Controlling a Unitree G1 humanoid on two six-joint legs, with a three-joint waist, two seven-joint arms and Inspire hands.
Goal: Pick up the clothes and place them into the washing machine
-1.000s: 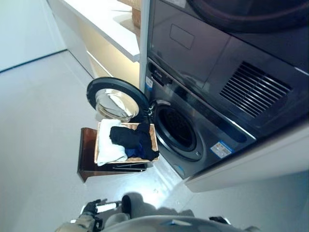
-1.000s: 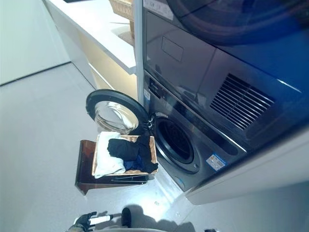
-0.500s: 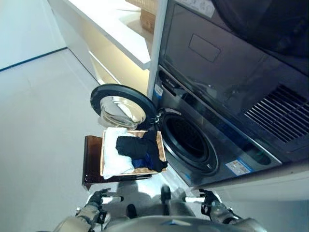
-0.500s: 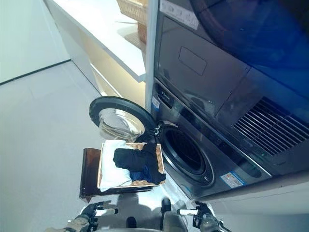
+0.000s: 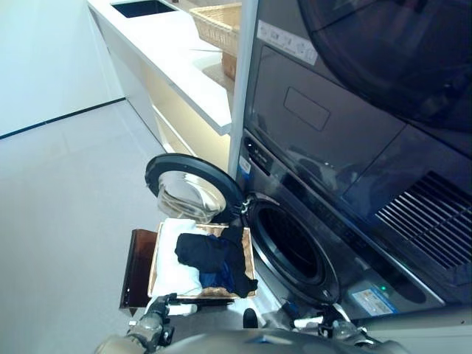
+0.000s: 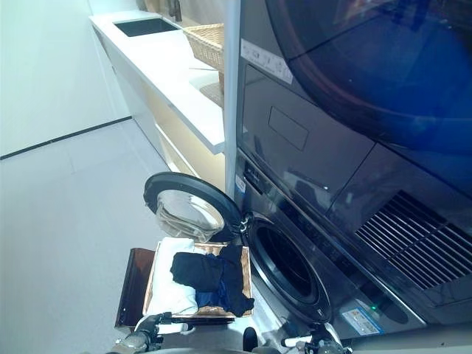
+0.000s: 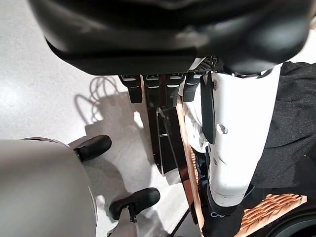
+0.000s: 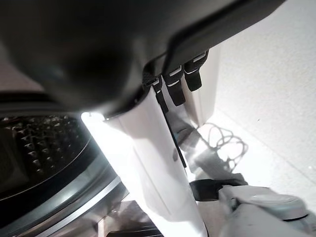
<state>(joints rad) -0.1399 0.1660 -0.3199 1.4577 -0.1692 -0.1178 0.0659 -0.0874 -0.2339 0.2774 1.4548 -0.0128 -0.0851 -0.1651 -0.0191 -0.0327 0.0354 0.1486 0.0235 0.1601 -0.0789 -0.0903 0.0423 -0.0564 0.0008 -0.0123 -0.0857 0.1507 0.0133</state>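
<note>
Dark and white clothes (image 5: 210,254) lie ungrasped in the woven basket (image 5: 248,254) at nine o'clock of the washer's open round drum (image 5: 295,247), so both hands, left (image 5: 153,324) and right (image 5: 335,330), fingers relaxed and empty, must first reach in.

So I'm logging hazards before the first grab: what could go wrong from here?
1. The open washer door stands right behind the basket, so a lift straight up could knock into it.
2. The black garment drapes over the basket's edge beside the drum opening; it may drag or snag the blue garment or the white towel.
3. Both hands are empty and low: left robot hand, right robot hand. The reach is short.
</note>
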